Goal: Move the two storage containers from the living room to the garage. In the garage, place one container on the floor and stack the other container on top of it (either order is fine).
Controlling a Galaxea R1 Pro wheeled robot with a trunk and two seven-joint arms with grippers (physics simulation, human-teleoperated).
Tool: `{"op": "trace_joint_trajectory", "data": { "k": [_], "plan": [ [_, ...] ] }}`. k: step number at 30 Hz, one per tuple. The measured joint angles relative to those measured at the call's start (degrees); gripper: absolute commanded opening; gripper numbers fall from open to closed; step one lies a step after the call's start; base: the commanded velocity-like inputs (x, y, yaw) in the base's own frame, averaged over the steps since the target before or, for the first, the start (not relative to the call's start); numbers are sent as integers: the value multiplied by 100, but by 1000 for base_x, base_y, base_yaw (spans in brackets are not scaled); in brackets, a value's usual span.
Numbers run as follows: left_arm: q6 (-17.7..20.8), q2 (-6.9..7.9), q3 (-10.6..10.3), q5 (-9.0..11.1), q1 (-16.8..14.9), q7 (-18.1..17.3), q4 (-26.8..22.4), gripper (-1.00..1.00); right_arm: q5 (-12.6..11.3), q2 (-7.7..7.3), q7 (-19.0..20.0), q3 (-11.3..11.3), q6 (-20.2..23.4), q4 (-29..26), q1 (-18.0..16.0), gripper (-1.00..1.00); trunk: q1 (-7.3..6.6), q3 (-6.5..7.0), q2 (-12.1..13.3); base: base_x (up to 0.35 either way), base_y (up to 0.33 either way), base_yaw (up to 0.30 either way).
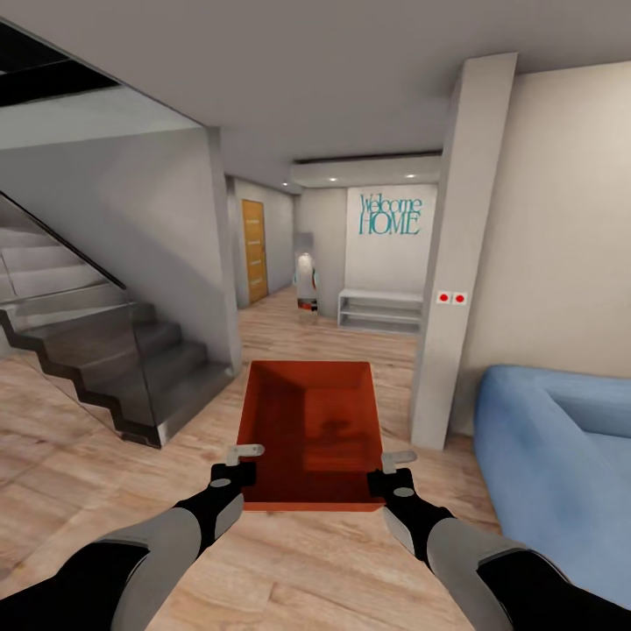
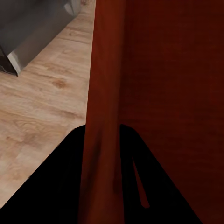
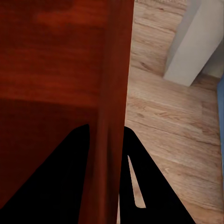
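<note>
Both grippers are clamping one storage container (image 1: 308, 434) by its side walls: the left gripper (image 1: 235, 469) on the left wall, the right gripper (image 1: 394, 473) on the right. The container is hanging level above the wood floor (image 1: 96, 412), left of the blue sofa (image 1: 561, 456). Keep both arms level and evenly spaced while driving. Wall lettering (image 1: 390, 215) is reading "Welcome HOME"

Orange-red container (image 1: 307, 429); pale wood-plank floor (image 1: 79, 491); blue sofa (image 1: 561, 473); teal wall lettering (image 1: 390, 215); grey stairs (image 1: 131, 350)
</note>
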Motion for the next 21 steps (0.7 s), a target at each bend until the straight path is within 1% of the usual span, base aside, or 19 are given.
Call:
{"op": "trace_joint_trajectory", "data": {
  "k": [21],
  "plan": [
    [0, 0, 0, 0, 0, 0, 0, -100, 0, 0, 0, 0, 0, 0, 0, -100, 0, 0, 0, 323, 0, 0]
  ]
}}
